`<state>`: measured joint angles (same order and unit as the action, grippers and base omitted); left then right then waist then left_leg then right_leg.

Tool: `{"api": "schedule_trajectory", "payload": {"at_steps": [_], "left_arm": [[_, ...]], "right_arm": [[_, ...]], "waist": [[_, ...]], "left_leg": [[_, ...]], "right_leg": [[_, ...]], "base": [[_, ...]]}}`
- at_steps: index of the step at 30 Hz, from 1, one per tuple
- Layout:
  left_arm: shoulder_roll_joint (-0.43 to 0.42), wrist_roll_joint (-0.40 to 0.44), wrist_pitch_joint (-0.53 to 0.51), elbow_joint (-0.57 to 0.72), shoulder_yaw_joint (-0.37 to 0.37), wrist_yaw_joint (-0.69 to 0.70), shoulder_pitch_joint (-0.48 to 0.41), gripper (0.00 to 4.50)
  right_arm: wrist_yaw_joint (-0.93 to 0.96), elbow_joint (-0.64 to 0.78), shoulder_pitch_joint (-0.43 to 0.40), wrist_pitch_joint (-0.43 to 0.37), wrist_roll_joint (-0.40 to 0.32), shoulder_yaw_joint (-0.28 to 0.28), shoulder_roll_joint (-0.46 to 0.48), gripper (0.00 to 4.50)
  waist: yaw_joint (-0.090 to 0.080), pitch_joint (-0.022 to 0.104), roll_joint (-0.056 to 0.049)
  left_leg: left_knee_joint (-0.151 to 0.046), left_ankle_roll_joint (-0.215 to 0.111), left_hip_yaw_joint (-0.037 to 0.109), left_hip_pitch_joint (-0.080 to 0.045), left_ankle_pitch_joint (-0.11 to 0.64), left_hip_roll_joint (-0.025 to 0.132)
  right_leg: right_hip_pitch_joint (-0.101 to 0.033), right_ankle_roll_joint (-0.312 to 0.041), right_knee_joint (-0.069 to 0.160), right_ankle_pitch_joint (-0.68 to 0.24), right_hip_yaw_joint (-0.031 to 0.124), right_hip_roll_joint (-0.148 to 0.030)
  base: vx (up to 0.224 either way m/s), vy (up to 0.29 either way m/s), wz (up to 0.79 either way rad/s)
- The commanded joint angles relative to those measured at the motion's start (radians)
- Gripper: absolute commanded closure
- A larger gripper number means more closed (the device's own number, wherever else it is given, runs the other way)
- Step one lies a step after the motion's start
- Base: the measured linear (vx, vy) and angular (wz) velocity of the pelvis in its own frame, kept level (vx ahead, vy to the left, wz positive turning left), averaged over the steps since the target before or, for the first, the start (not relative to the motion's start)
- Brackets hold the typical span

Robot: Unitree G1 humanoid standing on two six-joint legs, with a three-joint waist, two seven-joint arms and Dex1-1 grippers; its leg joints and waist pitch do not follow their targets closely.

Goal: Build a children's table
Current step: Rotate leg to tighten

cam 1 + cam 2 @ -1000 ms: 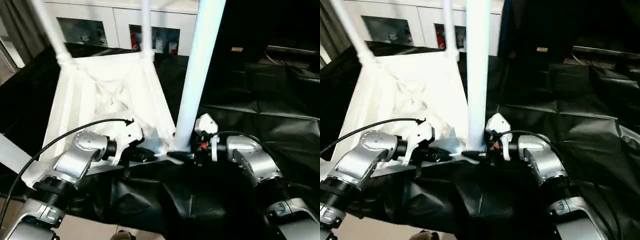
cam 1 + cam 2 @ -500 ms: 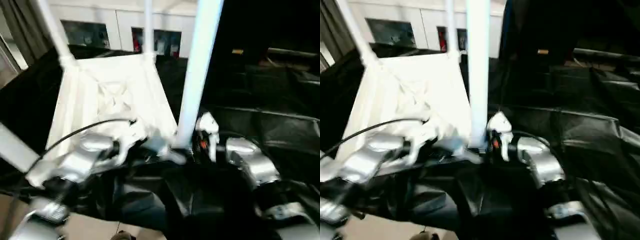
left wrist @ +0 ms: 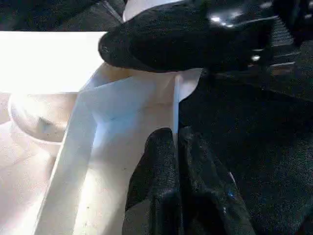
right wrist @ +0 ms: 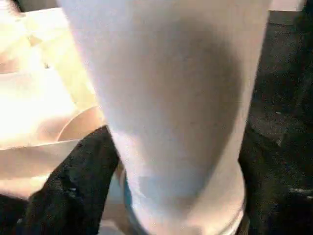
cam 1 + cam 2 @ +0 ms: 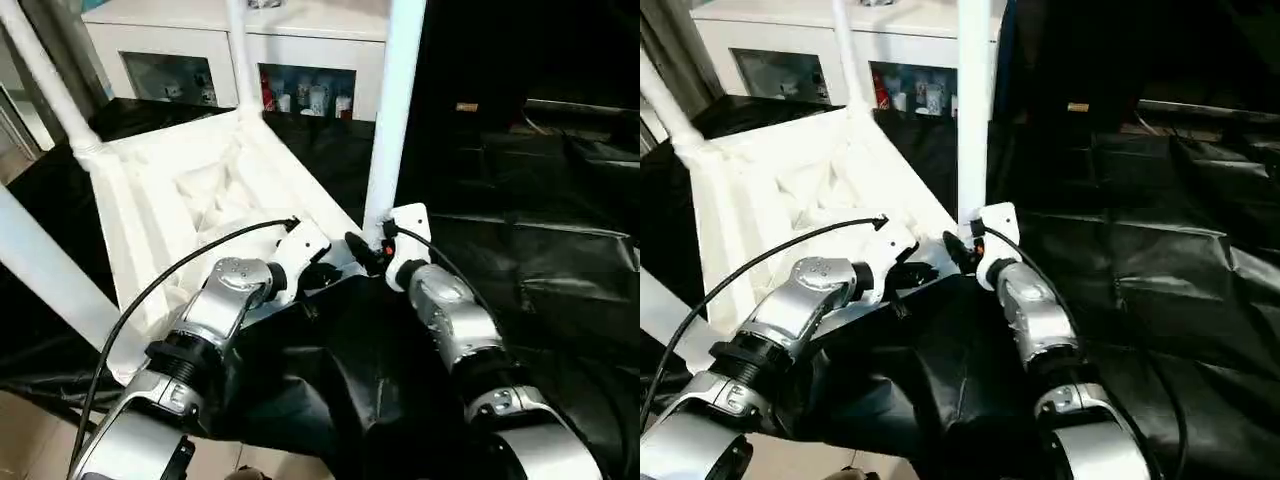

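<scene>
Children's table lies upside down on the black-draped table, toward its near left part, underside ribs facing up. Four white legs rise from its corners, all cut off by the frame's upper or left edge: near-right leg, far-right leg, far-left leg, near-left leg. Left tool is clenched on the thin upright rim at the top's near-right corner; in the left wrist view both black fingers press together with the rim's edge between them. Right tool sits at the base of the near-right leg; the right wrist view shows a black finger on each side of the leg, but its grip cannot be told for sure. White glass-door cabinet stands beyond the table's far edge, contents hard to make out.
</scene>
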<state>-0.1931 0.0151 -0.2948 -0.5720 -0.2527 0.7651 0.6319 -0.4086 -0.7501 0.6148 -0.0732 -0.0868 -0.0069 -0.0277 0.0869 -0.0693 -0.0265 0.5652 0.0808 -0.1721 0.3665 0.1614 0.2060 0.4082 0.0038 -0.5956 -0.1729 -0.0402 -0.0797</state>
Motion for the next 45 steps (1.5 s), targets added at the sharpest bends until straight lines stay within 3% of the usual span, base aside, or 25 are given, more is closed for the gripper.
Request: {"api": "schedule_trajectory", "payload": {"at_steps": [1, 6, 9, 12, 15, 16, 18, 21, 29, 31, 34, 37, 38, 39, 41, 45], "left_arm": [[0.0, -0.027, 0.056, 0.041, -0.002, 0.03, -0.001, 4.5], [-0.07, -0.052, 0.07, 0.127, -0.043, 0.201, -0.06, 4.5], [-0.121, -0.077, 0.068, 0.188, -0.06, 0.298, -0.099, 4.5], [-0.168, -0.108, 0.054, 0.241, -0.066, 0.382, -0.129, 4.5], [-0.2, -0.114, 0.051, 0.262, -0.071, 0.425, -0.145, 4.5], [-0.218, -0.113, 0.054, 0.264, -0.07, 0.442, -0.152, 4.5], [-0.231, -0.111, 0.055, 0.267, -0.066, 0.453, -0.157, 4.5], [-0.242, -0.111, 0.051, 0.275, -0.061, 0.462, -0.163, 4.5], [-0.219, -0.099, 0.047, 0.249, -0.036, 0.383, -0.154, 4.5], [-0.193, -0.079, 0.04, 0.223, -0.024, 0.316, -0.139, 4.5], [-0.141, -0.058, 0.025, 0.161, 0.001, 0.195, -0.1, 4.5], [-0.07, -0.037, 0.022, 0.087, 0.014, 0.072, -0.044, 4.5], [-0.044, -0.029, 0.021, 0.06, 0.016, 0.029, -0.024, 4.5], [-0.021, -0.025, 0.019, 0.037, 0.018, -0.003, -0.006, 4.5], [0.007, -0.021, 0.016, 0.011, 0.021, -0.039, 0.014, 4.5], [0.061, -0.005, 0.029, -0.032, 0.012, -0.074, 0.047, 4.5]], "right_arm": [[-0.205, 0.023, -0.033, -0.02, -0.014, 0.117, 0.023, 0.61], [-0.441, 0.115, -0.072, -0.006, -0.028, 0.171, -0.107, 0.61], [-0.58, 0.175, -0.095, -0.019, -0.052, 0.183, -0.191, 0.61], [-0.672, 0.205, -0.103, -0.027, -0.066, 0.177, -0.249, 0.61], [-0.717, 0.215, -0.105, -0.036, -0.078, 0.168, -0.272, 0.61], [-0.732, 0.218, -0.104, -0.039, -0.081, 0.166, -0.28, 0.61], [-0.742, 0.216, -0.101, -0.042, -0.087, 0.166, -0.283, 0.74], [-0.762, 0.218, -0.1, -0.05, -0.094, 0.178, -0.288, 0.96], [-0.758, 0.228, -0.115, -0.07, -0.085, 0.191, -0.265, 1.67], [-0.69, 0.211, -0.118, -0.07, -0.074, 0.177, -0.245, 1.7], [-0.481, 0.136, -0.1, -0.057, -0.036, 0.135, -0.185, 1.75], [-0.277, 0.066, -0.083, -0.065, -0.029, 0.081, -0.112, 1.76], [-0.216, 0.051, -0.079, -0.072, -0.031, 0.065, -0.085, 1.76], [-0.161, 0.038, -0.074, -0.075, -0.03, 0.055, -0.061, 1.76], [-0.09, 0.023, -0.067, -0.081, -0.026, 0.045, -0.03, 1.76], [-0.061, 0.003, -0.053, -0.034, -0.007, 0.073, 0.043, 1.76]], "waist": [[-0.001, 0.06, 0.009], [0.002, 0.069, 0.002], [0.001, 0.074, -0.005], [0.006, 0.076, 0.001], [0.008, 0.076, 0.0], [0.008, 0.074, 0.011], [0.009, 0.07, 0.005], [0.007, 0.066, 0.009], [0.007, 0.068, 0.011], [0.007, 0.067, 0.014], [0.001, 0.059, 0.015], [-0.003, 0.057, 0.015], [-0.005, 0.055, 0.01], [-0.004, 0.056, 0.007], [-0.004, 0.056, 0.008], [-0.003, 0.059, 0.005]], "left_leg": [[-0.07, -0.013, 0.0, -0.005, 0.302, 0.01], [-0.063, -0.034, -0.003, -0.003, 0.235, 0.013], [-0.055, -0.054, -0.006, -0.003, 0.185, 0.015], [-0.047, -0.086, -0.009, 0.001, 0.147, 0.016], [-0.046, -0.097, -0.01, 0.001, 0.147, 0.019], [-0.046, -0.098, -0.012, 0.001, 0.151, 0.019], [-0.049, -0.084, -0.01, 0.001, 0.174, 0.02], [-0.053, -0.061, -0.009, -0.001, 0.211, 0.02], [-0.049, -0.066, -0.008, 0.003, 0.171, 0.017], [-0.05, -0.063, -0.008, 0.003, 0.178, 0.017], [-0.056, -0.035, -0.008, 0.002, 0.23, 0.013], [-0.06, 0.001, -0.003, -0.001, 0.272, 0.007], [-0.062, 0.004, -0.004, -0.003, 0.285, 0.009], [-0.062, 0.01, -0.003, -0.009, 0.3, 0.008], [-0.063, 0.014, -0.003, -0.007, 0.299, 0.007], [-0.062, 0.006, -0.002, -0.005, 0.296, 0.006]], "right_leg": [[-0.041, -0.168, 0.08, -0.323, 0.028, -0.047], [-0.049, -0.212, 0.067, -0.19, 0.027, -0.046], [-0.054, -0.26, 0.051, -0.058, 0.024, -0.04], [-0.056, -0.292, 0.041, 0.024, 0.023, -0.04], [-0.051, -0.298, 0.042, -0.008, 0.022, -0.041], [-0.049, -0.295, 0.044, -0.023, 0.022, -0.04], [-0.047, -0.287, 0.048, -0.086, 0.023, -0.044], [-0.044, -0.263, 0.053, -0.163, 0.025, -0.045], [-0.046, -0.258, 0.048, -0.122, 0.025, -0.045], [-0.046, -0.254, 0.051, -0.144, 0.026, -0.046], [-0.04, -0.229, 0.064, -0.25, 0.028, -0.048], [-0.039, -0.179, 0.074, -0.37, 0.028, -0.049], [-0.034, -0.166, 0.08, -0.386, 0.03, -0.047], [-0.031, -0.161, 0.081, -0.393, 0.031, -0.047], [-0.033, -0.158, 0.082, -0.391, 0.031, -0.046], [-0.035, -0.166, 0.079, -0.338, 0.03, -0.045]], "base": [[0.0, 0.0, 0.0], [0.0, 0.0, 0.0], [0.0, 0.0, 0.0], [0.0, 0.0, 0.0], [0.0, 0.0, 0.0], [0.0, 0.0, 0.0], [0.0, 0.0, 0.0], [0.0, 0.0, 0.0], [0.0, 0.0, 0.0], [0.0, 0.0, 0.0], [0.0, 0.0, 0.0], [0.0, 0.0, 0.0], [0.0, 0.0, 0.0], [0.0, 0.0, 0.0], [0.0, 0.0, 0.0], [0.0, 0.0, 0.0]]}}
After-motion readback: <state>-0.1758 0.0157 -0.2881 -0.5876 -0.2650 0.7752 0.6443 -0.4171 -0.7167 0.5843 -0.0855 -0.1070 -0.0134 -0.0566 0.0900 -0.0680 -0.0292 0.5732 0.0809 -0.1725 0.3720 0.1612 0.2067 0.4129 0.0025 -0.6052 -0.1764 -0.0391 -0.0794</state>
